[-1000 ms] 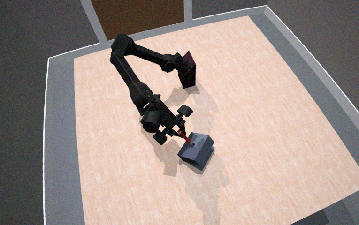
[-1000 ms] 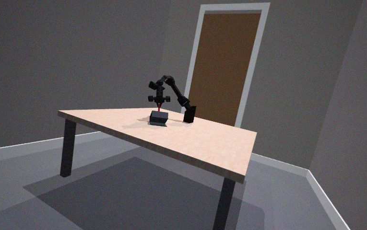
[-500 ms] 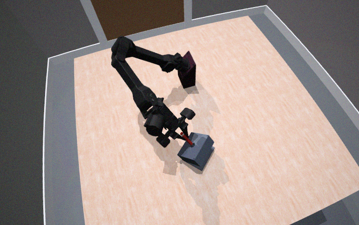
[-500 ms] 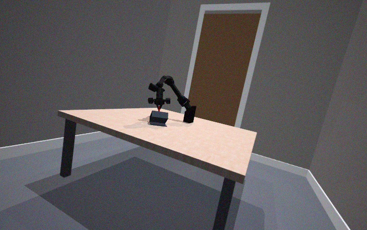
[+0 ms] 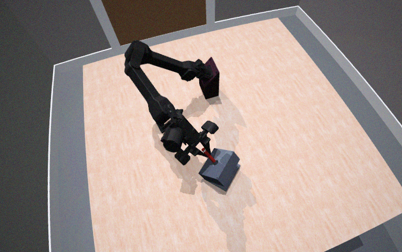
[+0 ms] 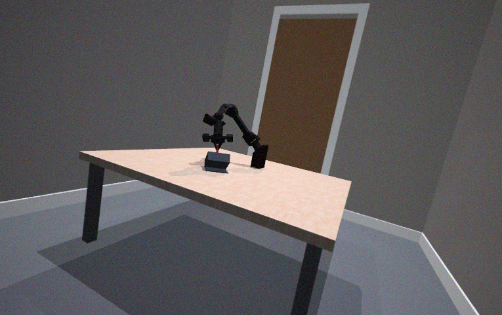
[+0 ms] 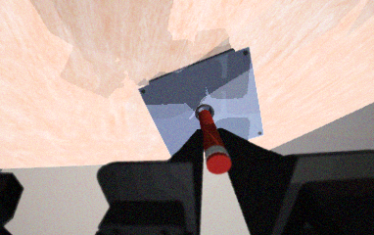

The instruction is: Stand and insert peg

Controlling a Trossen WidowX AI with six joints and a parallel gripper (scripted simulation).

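Observation:
The red peg is tilted, with its white-banded end up and back toward the wrist. My gripper is shut on the peg's middle part. The blue-grey sloped panel stands below and in front of the fingers. The peg's plain end is at the hole in the sloped face and looks to be in its mouth. How deep it sits is hidden by the rim and the peg.
The arm's dark base stands on the wooden table, behind the panel as seen in the top view. The arm arches over from the base to the panel. Shadows of the arm fall across the panel's face and the table.

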